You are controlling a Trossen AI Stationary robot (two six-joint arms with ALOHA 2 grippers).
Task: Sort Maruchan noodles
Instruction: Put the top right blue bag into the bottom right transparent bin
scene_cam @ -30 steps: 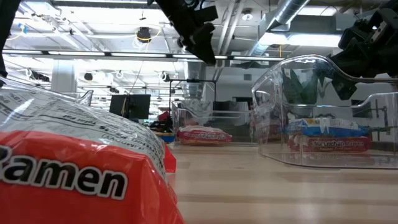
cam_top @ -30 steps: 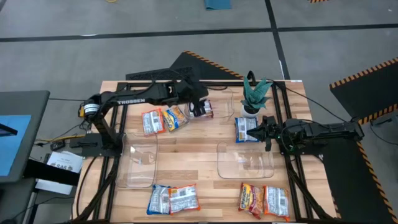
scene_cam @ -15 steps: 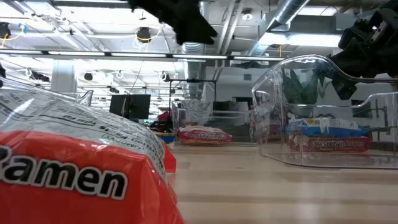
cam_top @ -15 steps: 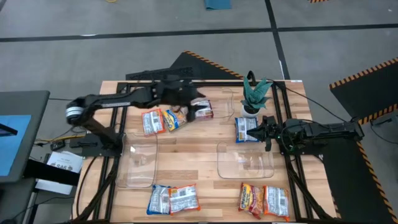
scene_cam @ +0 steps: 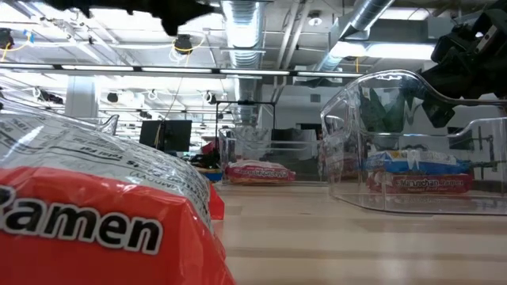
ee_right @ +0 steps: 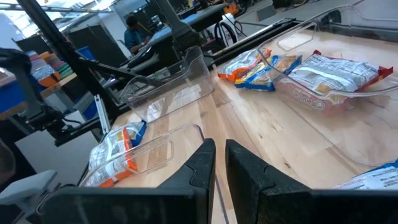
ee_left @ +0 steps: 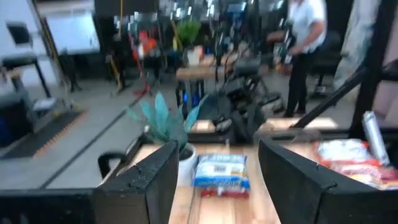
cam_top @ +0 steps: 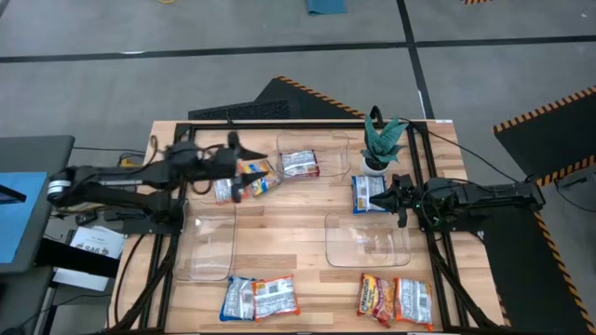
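One packet now lies alone in the clear bin (cam_top: pixel 312 158) at the desk's far edge: the whitish-red packet (cam_top: pixel 300 165), with no tool over it. The left tool (cam_top: pixel 244 174) has pulled back from that bin and hangs empty, fingers spread wide, over the blue packet (cam_top: pixel 224 184) and the orange-yellow packet (cam_top: pixel 260 176) lying side by side just below it. That reads as one drop finished and the next pick being lined up, probably one of these two.

Beyond the left tool's tips, across the desk, a blue packet (ee_left: pixel 220 171) lies beside the potted plant (ee_left: pixel 163 126). The right tool (cam_top: pixel 392 196) sits right at that packet, fingers nearly closed and holding nothing, as it did a second ago.

Between the tools the wooden desk (cam_top: pixel 279 233) is bare, so there is room to carry. Two empty clear bins stand nearer the front, one (cam_top: pixel 209 244) on the left tool's side and one (cam_top: pixel 367 240) just in front of the right tool. Four more packets lie in two pairs (cam_top: pixel 260 298) (cam_top: pixel 395 298) along the front edge, close to the rim, so a sliding grasp there could push one off.
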